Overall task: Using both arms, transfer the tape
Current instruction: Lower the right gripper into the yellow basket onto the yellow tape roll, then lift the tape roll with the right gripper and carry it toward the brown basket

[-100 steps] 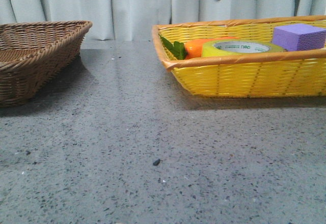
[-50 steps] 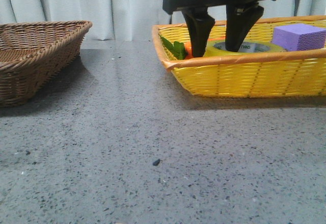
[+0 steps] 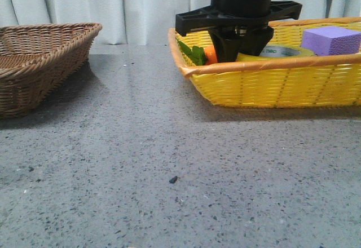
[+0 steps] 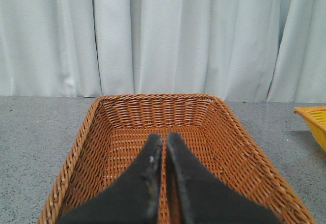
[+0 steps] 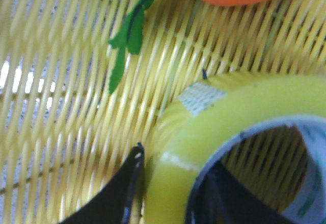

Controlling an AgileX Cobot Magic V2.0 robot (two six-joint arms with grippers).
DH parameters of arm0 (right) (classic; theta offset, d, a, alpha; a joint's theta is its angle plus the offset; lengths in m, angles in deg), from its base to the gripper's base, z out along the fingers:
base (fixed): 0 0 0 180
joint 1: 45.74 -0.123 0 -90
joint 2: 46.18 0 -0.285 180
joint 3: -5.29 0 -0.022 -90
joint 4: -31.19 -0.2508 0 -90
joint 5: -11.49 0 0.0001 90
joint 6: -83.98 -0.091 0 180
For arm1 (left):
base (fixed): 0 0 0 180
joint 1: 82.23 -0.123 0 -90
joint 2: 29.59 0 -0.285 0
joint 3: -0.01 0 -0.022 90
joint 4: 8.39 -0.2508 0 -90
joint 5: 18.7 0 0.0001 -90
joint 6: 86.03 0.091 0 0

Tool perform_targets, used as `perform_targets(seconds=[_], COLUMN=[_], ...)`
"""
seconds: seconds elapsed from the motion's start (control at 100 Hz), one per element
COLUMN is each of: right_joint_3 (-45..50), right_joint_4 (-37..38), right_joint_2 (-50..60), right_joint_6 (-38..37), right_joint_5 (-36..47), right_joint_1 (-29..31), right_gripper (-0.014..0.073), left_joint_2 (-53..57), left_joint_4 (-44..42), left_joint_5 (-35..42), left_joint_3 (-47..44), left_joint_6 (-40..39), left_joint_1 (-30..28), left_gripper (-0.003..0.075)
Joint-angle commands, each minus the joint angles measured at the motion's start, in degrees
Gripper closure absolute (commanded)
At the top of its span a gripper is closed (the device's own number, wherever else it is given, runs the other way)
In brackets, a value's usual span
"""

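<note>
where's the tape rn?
In the yellow basket at the right of the front view, between the carrot and purple block; the right gripper straddles the tape wall.

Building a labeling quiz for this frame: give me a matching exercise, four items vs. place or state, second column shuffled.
Items:
1. tape
2. purple foam block
3. left pincer
4. brown wicker basket

Descriptions:
A. fingers pressed together, over the brown basket
B. far right in the yellow basket
C. table's left side, nothing visible inside
D. roll wall between the right pincer's fingers, one inside the core, one outside

Pairs: 1-D, 2-B, 3-A, 4-C
</note>
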State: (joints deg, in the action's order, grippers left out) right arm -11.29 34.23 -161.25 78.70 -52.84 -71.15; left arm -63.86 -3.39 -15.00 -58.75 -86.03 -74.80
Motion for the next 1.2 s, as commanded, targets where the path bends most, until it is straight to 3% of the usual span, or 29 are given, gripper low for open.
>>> perform_targets(seconds=[0.0,0.24,0.46,0.73,0.93,1.19], right_joint_3=[-1.8,-3.8,-14.6,-26.5,-25.4,-22.7], right_joint_4=[1.1,1.1,1.1,-2.5,-2.6,-2.5], right_joint_2=[2.9,2.9,4.1,4.6,3.9,2.5], right_joint_6=[0.3,0.3,0.3,0.4,0.0,-0.6], right_joint_5=[0.8,-0.4,-7.7,-10.8,-10.8,-10.7], right_joint_1=[0.3,0.3,-1.0,-12.0,-21.3,-26.1], right_gripper=[0.0558,0.0642,0.0641,0.0641,0.0641,0.0641], left_joint_2=[-0.7,-0.7,-0.7,-0.7,-0.7,-0.7], left_joint_4=[0.4,0.4,0.4,0.4,0.4,0.4], left_joint_5=[4.7,4.7,4.7,4.7,4.7,4.7], left_joint_3=[2.1,2.1,2.1,2.1,2.1,2.1], left_joint_6=[-0.4,-0.4,-0.4,-0.4,-0.4,-0.4], left_joint_1=[0.0,0.0,0.0,0.0,0.0,0.0], left_gripper=[0.0741,0.0741,0.0741,0.0741,0.0741,0.0741])
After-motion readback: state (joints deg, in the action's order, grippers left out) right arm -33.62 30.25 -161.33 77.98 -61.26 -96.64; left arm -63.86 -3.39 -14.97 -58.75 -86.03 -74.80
